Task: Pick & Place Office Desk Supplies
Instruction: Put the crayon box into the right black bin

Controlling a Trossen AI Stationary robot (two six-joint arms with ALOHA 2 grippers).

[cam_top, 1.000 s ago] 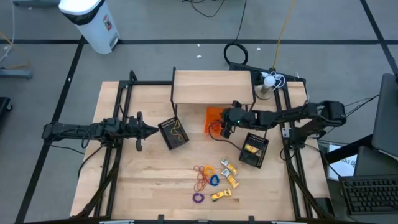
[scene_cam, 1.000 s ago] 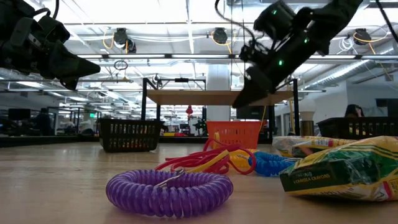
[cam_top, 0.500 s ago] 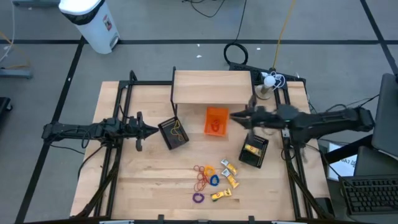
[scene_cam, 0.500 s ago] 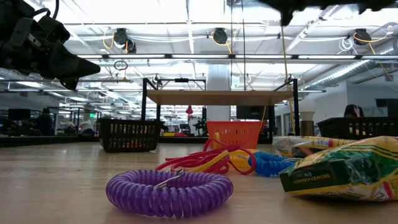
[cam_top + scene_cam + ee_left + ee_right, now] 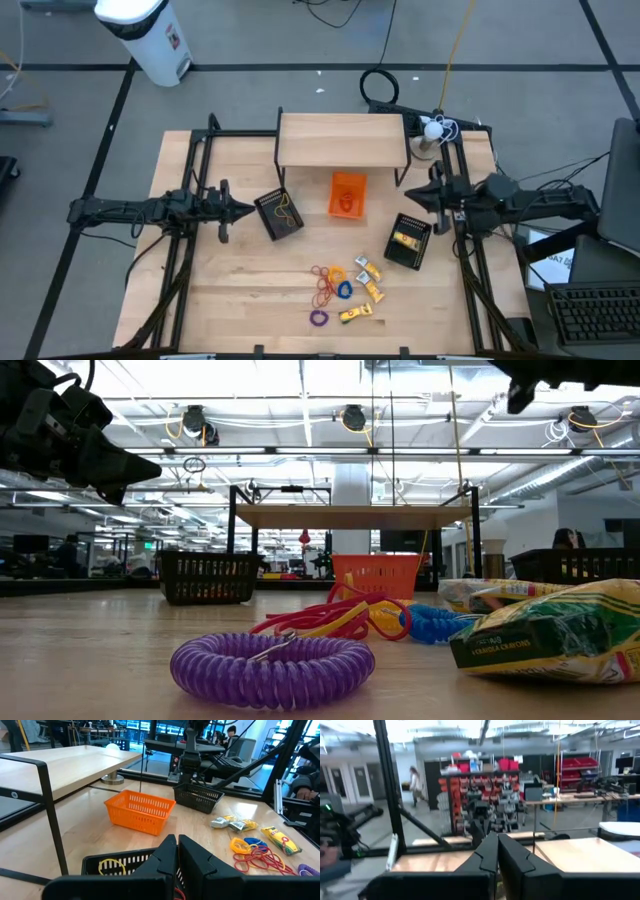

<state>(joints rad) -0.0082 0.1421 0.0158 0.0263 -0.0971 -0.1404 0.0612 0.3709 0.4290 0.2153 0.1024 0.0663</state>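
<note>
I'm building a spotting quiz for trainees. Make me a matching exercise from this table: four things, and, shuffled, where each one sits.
Things:
1. orange basket
2. purple coil ring
3. left gripper
4. right gripper

Places:
A. near the table's front edge
B. centre, before the wooden shelf
C. beside the black basket with yellow inside
D. above the black basket on the right

Pairs: 1-B, 2-A, 3-C, 4-D

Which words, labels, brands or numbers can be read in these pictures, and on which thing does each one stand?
No text can be read for certain.
Green-and-yellow packet, low view: one line of small print, too blurred to read.
White bin on the floor, high view: a label, too small to read.
Yellow packets on the table, high view: print too small to read.
</note>
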